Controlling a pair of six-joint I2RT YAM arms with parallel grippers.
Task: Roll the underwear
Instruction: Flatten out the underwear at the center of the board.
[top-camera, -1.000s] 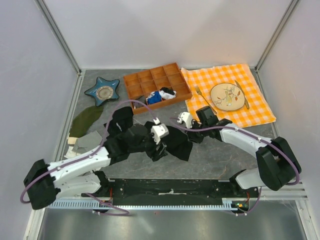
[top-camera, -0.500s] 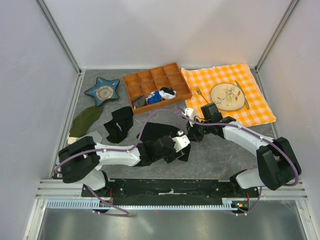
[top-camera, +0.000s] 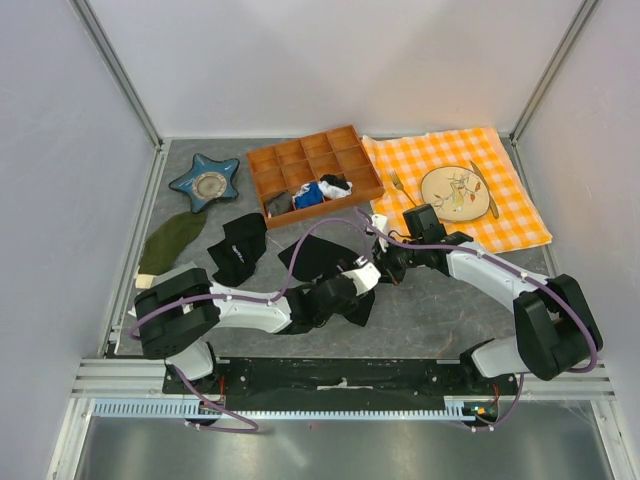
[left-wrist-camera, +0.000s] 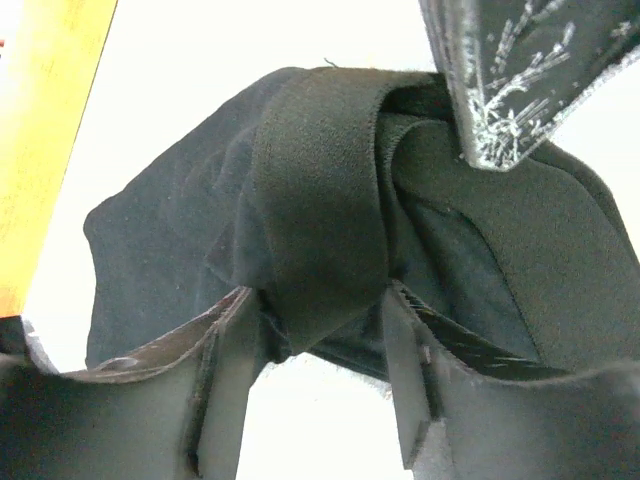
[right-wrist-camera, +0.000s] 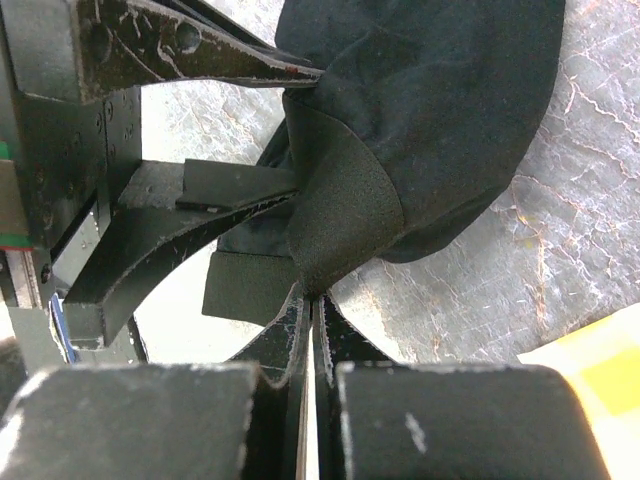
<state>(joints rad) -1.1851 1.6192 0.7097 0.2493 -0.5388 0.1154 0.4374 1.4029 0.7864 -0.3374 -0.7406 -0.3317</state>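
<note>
The underwear (top-camera: 318, 262) is a plain black garment lying bunched in the middle of the table, between my two grippers. My left gripper (top-camera: 357, 282) comes in low from the left. In the left wrist view it (left-wrist-camera: 315, 305) stands open, its fingers (left-wrist-camera: 228, 345) astride a folded band of the underwear (left-wrist-camera: 320, 230). My right gripper (top-camera: 388, 262) sits at the garment's right edge. Its jaws (right-wrist-camera: 312, 295) are pressed together, pinching a tip of the underwear (right-wrist-camera: 420, 110) and lifting it a little off the grey tabletop.
A smaller black cloth (top-camera: 238, 248) and an olive-green cloth (top-camera: 172, 240) lie to the left. An orange wooden compartment tray (top-camera: 300, 160) and a blue star dish (top-camera: 205, 182) stand behind. An orange checked cloth (top-camera: 500, 225) with a plate (top-camera: 452, 192) lies at the back right.
My left arm has swung right and lower, bringing its gripper to the underwear's right end. My right gripper has shut on the fabric's edge. The garment is bunched tighter.
</note>
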